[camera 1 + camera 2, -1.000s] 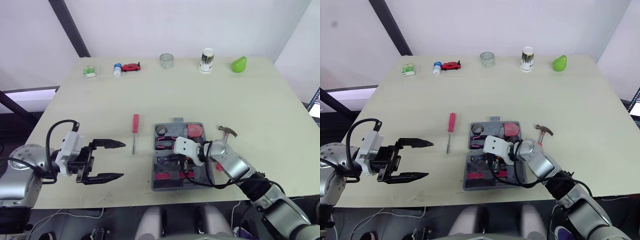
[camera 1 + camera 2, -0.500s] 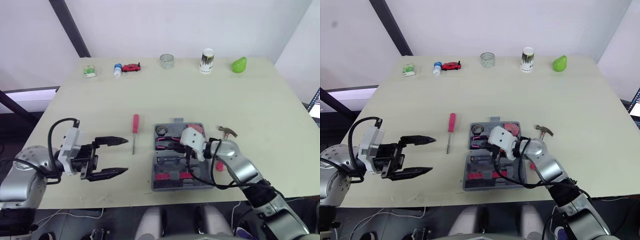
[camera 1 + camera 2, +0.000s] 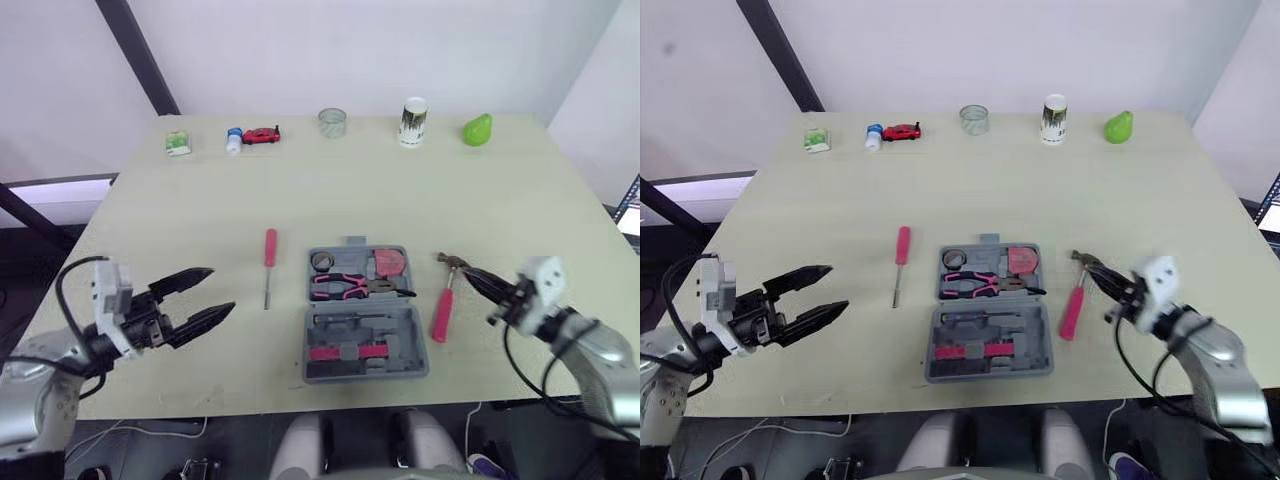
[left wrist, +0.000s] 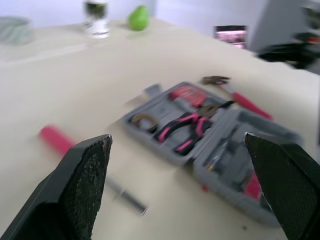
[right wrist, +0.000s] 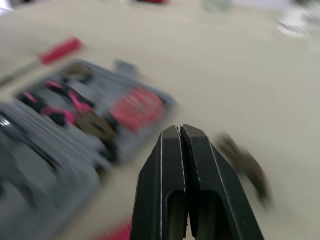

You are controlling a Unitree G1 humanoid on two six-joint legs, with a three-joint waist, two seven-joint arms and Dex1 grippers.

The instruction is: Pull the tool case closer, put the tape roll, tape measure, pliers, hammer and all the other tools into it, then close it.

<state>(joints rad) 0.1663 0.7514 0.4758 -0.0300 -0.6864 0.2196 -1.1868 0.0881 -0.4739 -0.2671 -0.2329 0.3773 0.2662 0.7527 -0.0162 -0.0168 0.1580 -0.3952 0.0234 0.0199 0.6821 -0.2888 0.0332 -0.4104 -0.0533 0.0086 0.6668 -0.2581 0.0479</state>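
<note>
The grey tool case (image 3: pixel 418 325) lies open in the middle of the table. Its far half holds a tape roll (image 3: pixel 322 261), pink-handled pliers (image 3: pixel 345 287) and a red tape measure (image 3: pixel 390 263). Small tools with red parts sit in the near half. A pink-handled hammer (image 3: pixel 443 308) lies just right of the case. A red-handled screwdriver (image 3: pixel 270 249) lies to its left. My right gripper (image 3: pixel 470 276) is shut and empty, its tip just beside the hammer's head (image 3: pixel 455 262). My left gripper (image 3: pixel 200 298) is open, left of the screwdriver, near the front edge.
Along the back edge stand a small green pack (image 3: pixel 178 143), a blue-capped bottle (image 3: pixel 234 139), a red toy car (image 3: pixel 262 134), a glass cup (image 3: pixel 333 122), a printed cup (image 3: pixel 413 121) and a green pear (image 3: pixel 478 129).
My right gripper has pulled out of the case and swung right, to the hammer's head. My left arm has drawn back toward the left front, still open.
</note>
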